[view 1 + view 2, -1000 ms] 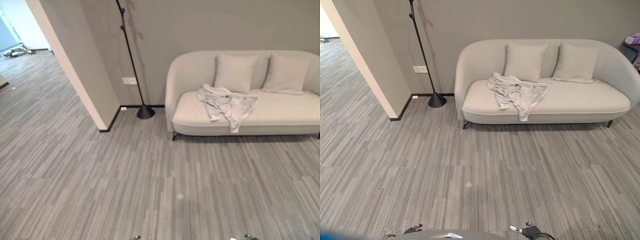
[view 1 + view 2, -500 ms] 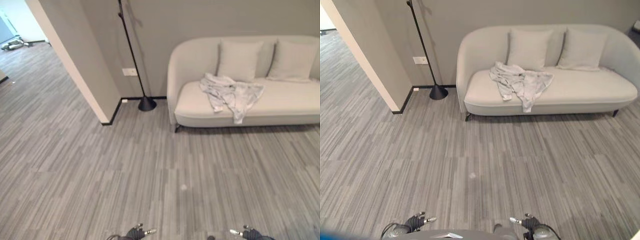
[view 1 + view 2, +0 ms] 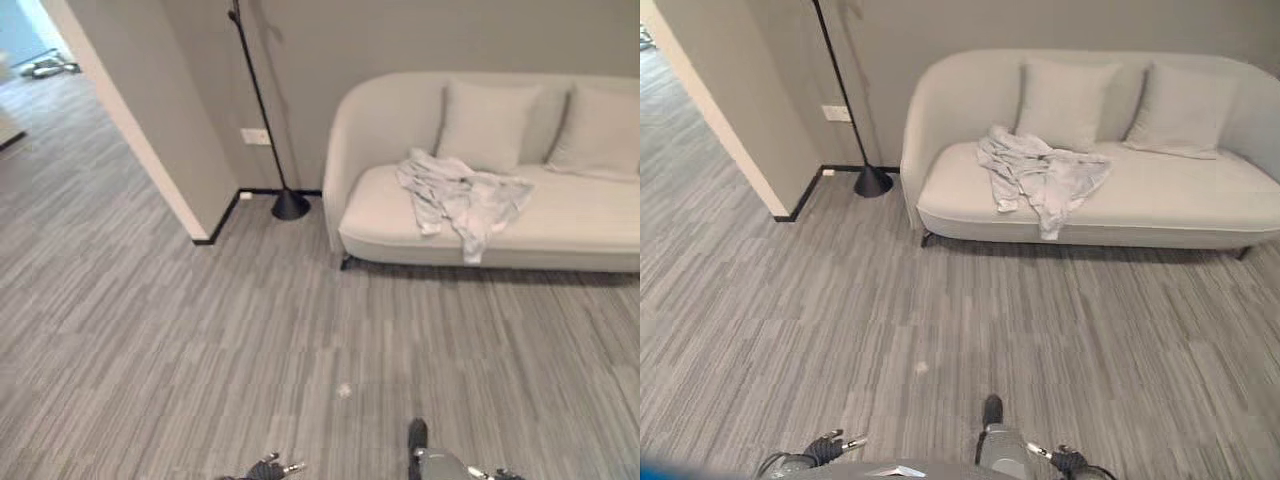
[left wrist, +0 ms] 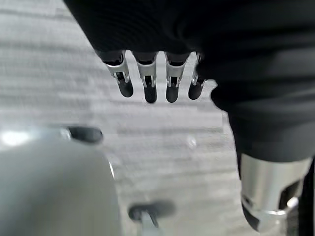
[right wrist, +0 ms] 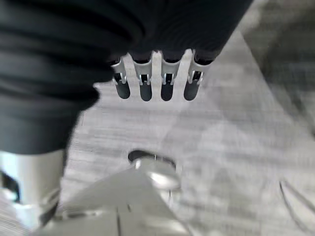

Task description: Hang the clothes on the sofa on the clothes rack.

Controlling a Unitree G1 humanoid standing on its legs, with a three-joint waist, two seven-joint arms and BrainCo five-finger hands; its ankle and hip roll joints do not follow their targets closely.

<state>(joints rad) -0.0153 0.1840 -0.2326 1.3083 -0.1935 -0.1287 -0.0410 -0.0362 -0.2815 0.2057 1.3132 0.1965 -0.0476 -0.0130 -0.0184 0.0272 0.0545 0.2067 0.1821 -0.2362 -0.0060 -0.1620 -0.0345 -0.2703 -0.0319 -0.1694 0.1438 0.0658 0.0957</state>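
I see the clothes [image 3: 1042, 180] lying in a crumpled pale heap on the seat of the sofa [image 3: 1160, 210], toward its left end, with one fold hanging over the front edge of the seat. Two cushions [image 3: 1065, 102] lean against the sofa's back; the heap lies just in front of the left one. The clothes rack [image 3: 262, 110], a thin black pole on a round black foot, stands on the floor [image 3: 180, 330] against the wall, just beside the sofa's left arm. A white wall socket [image 3: 255, 136] sits low on the wall next to the pole. Left of that, a wall corner juts out, with an open passage beyond it.

My left hand [image 4: 147, 78] hangs low at the bottom edge of the head views, well apart from the sofa; in its wrist view the fingers are straight and relaxed, side by side, with the thumb set apart, and nothing is in it. My right hand [image 5: 155, 78] is also at the bottom edge, on the right side, with its fingers straight and loose over the grey striped floor, holding nothing. Both hands are far from the clothes and from the rack
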